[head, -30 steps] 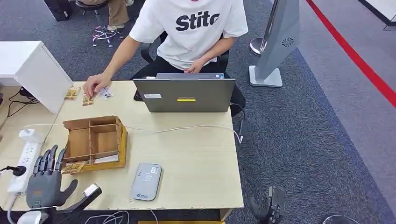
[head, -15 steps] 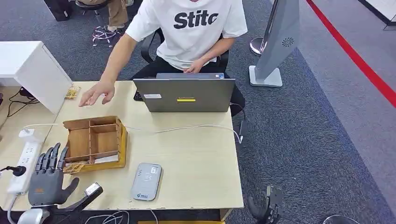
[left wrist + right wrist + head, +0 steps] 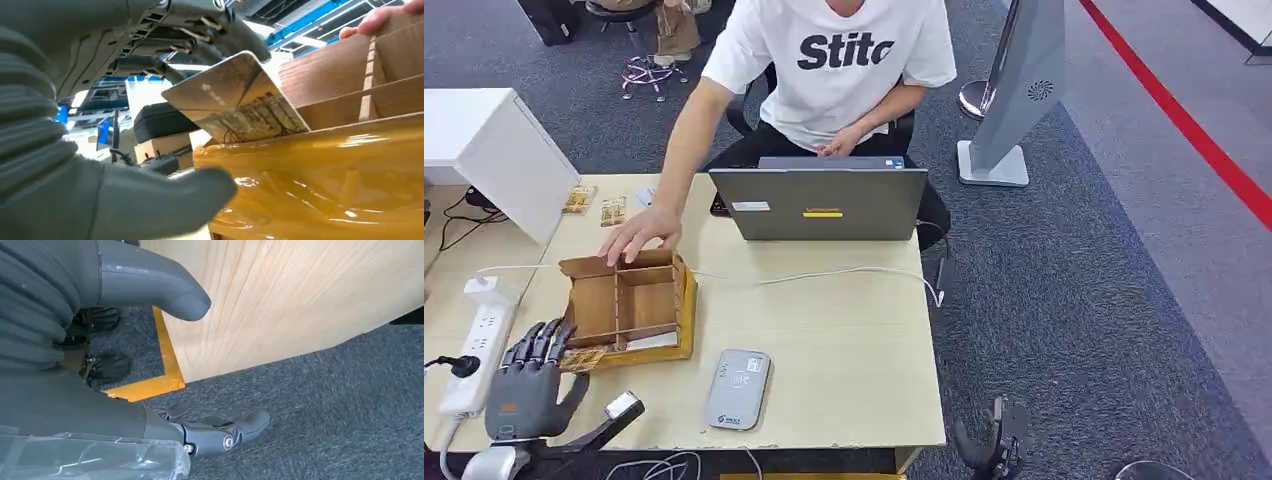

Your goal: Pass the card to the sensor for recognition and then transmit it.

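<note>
Left hand [image 3: 524, 385] sits at the near corner of the wooden divider box [image 3: 629, 300], its dark fingers [image 3: 200, 35] curling over a card [image 3: 235, 97] that leans on the box's yellow base, the thumb apart below, so the card looks touched, not yet pinched. To do this well, close the thumb onto the card's face before lifting, then carry it flat to the grey card reader [image 3: 738, 388] on the counter [image 3: 844, 340]. Right hand [image 3: 996, 440] hangs loosely open beside the counter, holding nothing.

head view high over table [image 3: 844, 340], wrist views close and low, left shares wooden box [image 3: 350, 75]
</note>
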Available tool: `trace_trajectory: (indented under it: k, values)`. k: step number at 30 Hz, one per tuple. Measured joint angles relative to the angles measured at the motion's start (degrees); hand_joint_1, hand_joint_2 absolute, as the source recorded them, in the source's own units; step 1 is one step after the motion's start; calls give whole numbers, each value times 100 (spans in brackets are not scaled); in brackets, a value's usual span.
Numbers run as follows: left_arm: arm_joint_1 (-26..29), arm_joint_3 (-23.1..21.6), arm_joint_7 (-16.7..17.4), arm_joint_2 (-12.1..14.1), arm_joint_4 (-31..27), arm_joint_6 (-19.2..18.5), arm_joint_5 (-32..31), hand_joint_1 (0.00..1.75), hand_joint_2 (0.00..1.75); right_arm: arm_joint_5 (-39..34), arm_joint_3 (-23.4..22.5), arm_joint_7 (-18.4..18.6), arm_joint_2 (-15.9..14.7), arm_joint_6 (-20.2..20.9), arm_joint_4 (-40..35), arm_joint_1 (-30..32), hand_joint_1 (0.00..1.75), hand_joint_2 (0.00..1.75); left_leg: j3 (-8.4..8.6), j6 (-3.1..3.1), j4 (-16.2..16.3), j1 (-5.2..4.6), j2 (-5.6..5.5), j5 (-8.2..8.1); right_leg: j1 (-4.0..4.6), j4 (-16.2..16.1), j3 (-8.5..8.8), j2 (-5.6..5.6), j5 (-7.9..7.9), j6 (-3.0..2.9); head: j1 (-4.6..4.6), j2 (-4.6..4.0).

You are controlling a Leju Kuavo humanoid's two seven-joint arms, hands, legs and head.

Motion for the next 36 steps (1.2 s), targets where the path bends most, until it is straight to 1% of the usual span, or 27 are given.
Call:
trace_trajectory:
  k: [10, 13, 16, 19, 21, 25, 29, 32, 36]
  values:
    - [-55, 0, -33, 4, 83, 26, 68, 175, 175, 0, 4, 0, 2, 0, 0, -8, 0, 175, 0, 0, 0, 0, 1, 0, 0, 0, 0, 0, 0, 0, -2, 0]
    - [-86, 2, -42, 44, 61, 22, 81, 175, 175, 0, 7, 4, 4, 0, 0, -9, 0, 175, 0, -1, 0, 1, 1, 1, 0, 0, 0, 1, 0, 0, 0, 0]
    - [-91, 2, -24, 205, -259, -137, 190, 175, 175, 9, 20, 28, 4, -4, 0, -13, 0, 175, 0, -2, 1, 3, 0, 2, 2, 0, -3, 0, 1, -1, 0, 0]
    - [-197, 2, -13, 408, -740, -485, 358, 175, 175, 13, 28, 46, 4, -9, 0, -22, 0, 175, -1, -5, 0, 5, -4, 4, 2, 2, -2, -5, 1, -1, 0, 0]
    - [-294, 4, -7, 509, -971, -597, 389, 175, 175, 13, 28, 50, 4, -9, 0, -31, 0, 175, -1, -6, 0, 4, -5, 4, 2, 4, 0, -5, 1, -2, -2, 0]
    - [-434, 4, -5, 616, -1283, -627, 429, 175, 175, 13, 31, 63, 7, -9, 0, -36, 0, 175, -1, -9, 2, 5, -3, 8, 2, 4, -3, -3, 2, -3, 0, 0]
    - [-774, 0, 41, 693, -1569, -944, 444, 175, 175, 17, 33, 87, 24, -9, 0, -62, 0, 175, -1, -8, 2, 3, -10, 9, 2, 4, -1, -9, 3, -2, 0, 0]
    - [-1004, -20, 83, 697, -1620, -1054, 363, 175, 175, 22, 44, 90, 44, -9, 0, -78, 0, 175, 1, -9, 2, 3, -4, 10, 2, 4, -1, -4, 6, -4, -2, 0]
    - [-1146, -103, 133, 695, -1617, -1029, 304, 175, 175, 39, 83, 90, 57, -7, 0, -83, 0, 175, 0, -9, 2, 3, -3, 9, 2, 4, -2, -2, 6, -4, -2, 0]
